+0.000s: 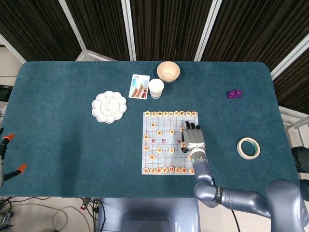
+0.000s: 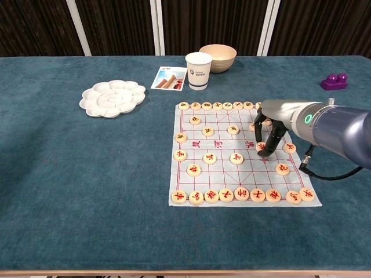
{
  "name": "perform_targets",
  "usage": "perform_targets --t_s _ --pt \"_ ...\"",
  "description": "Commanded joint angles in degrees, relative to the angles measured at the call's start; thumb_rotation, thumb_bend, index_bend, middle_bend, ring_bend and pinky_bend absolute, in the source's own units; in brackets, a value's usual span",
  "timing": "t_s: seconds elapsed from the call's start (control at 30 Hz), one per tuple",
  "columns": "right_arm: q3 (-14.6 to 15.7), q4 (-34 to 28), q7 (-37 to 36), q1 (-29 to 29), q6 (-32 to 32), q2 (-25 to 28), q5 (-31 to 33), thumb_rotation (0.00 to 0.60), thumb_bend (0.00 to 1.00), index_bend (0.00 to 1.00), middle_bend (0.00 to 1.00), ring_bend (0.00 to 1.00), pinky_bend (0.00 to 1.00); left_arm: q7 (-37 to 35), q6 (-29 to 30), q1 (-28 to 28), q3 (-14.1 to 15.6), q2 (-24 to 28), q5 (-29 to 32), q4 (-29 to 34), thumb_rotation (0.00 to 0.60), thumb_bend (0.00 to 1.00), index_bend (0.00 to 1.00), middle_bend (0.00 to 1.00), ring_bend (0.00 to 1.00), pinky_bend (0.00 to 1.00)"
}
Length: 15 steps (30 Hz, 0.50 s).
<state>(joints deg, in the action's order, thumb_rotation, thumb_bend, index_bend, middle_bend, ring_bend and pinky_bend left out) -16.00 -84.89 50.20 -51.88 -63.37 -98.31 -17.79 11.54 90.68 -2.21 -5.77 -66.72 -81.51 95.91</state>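
A paper Chinese chess board [image 1: 164, 136] [image 2: 221, 168] lies on the teal table, with round wooden pieces in rows along its near and far edges and several scattered between. My right hand [image 1: 193, 140] [image 2: 272, 123] hangs over the board's right side, fingers pointing down. Its fingertips pinch one chess piece [image 2: 261, 146] that sits on the board near the middle line. More pieces [image 2: 288, 147] lie just to the right of it. My left hand shows only at the left edge of the head view.
Behind the board stand a white paper cup [image 1: 156, 88] [image 2: 198, 70], a beige bowl [image 1: 168, 71] [image 2: 218, 57] and a picture card [image 1: 138, 87]. A white flower-shaped palette [image 1: 109, 107] lies left, a purple block [image 1: 234, 94] far right, a tape roll [image 1: 248, 147] right.
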Motion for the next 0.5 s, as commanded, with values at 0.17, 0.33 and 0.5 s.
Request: perform_targets --t_s 0.17,0.33,0.5 --pt "0.15 0.14 0.56 -0.6 -0.13 -0.22 1.0 0.6 0.36 0.55 0.0 0.04 0.14 -0.13 -0.16 -0.03 -0.04 0.04 0.19 -0.05 0.6 0.0 0.18 0.0 0.0 0.0" --pt "-0.23 0.46 0.55 -0.97 -0.44 -0.19 1.38 0.6 0.36 0.55 0.0 0.04 0.14 -0.31 0.06 0.03 -0.12 0.15 0.11 -0.08 0.6 0.0 0.18 0.0 0.0 0.0" --pt "-0.27 0.5 0.73 -1.16 -0.6 0.08 1.79 0.6 0.36 0.55 0.0 0.04 0.14 -0.32 0.02 0.04 -0.07 0.15 0.09 -0.05 0.6 0.0 0.18 0.0 0.0 0.0"
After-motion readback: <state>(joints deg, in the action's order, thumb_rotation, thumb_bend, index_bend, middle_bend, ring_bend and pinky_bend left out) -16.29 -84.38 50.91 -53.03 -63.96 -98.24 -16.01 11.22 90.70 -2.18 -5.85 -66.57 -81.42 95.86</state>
